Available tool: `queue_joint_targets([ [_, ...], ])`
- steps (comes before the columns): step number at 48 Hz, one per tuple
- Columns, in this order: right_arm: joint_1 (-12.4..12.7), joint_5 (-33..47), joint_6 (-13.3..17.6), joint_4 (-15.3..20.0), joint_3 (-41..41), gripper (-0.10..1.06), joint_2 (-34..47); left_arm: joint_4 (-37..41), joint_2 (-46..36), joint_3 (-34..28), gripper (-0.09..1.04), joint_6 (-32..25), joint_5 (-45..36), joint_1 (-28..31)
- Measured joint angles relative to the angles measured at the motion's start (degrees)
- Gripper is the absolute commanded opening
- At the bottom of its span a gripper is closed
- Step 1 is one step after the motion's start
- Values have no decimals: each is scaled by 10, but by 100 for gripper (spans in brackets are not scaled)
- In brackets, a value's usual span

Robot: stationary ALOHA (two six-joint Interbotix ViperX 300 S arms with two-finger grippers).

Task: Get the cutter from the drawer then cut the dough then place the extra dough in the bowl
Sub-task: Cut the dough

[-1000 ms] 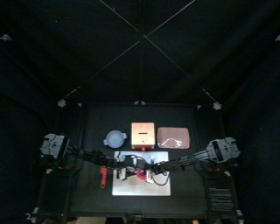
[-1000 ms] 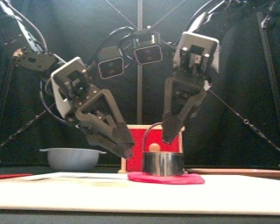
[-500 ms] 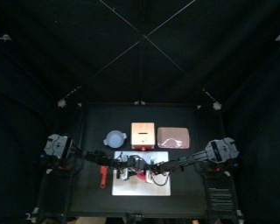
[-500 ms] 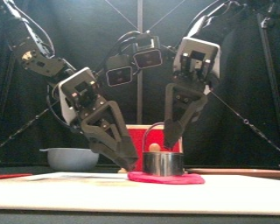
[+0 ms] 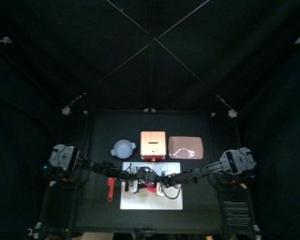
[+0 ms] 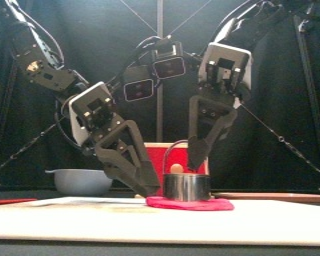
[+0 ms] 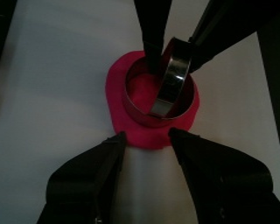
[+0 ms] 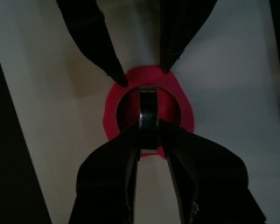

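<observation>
We see the cutter (image 6: 187, 186) standing on the red dough (image 6: 190, 203), which lies on the white board (image 6: 69, 202) toward the front middle of the surface (image 5: 202, 127). The right claw (image 6: 190, 165) stands over it, jaws pinched narrow on its arched handle. The left claw (image 7: 149, 140) is spread open, its tips straddling the dough's edge just beside the cutter. We cannot tell whether those tips touch the dough. From above, both arms hide most of the dough. The cutter is a shiny metal ring with an arched flat metal handle.
</observation>
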State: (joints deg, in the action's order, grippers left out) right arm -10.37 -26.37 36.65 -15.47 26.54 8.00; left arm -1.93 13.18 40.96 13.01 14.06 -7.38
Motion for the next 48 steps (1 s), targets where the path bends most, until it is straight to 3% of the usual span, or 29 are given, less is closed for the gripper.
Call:
queue_joint_targets([
  [48, 0, 3, -3, 6, 3, 64, -1, 19, -41, 2, 83, 2, 3, -4],
])
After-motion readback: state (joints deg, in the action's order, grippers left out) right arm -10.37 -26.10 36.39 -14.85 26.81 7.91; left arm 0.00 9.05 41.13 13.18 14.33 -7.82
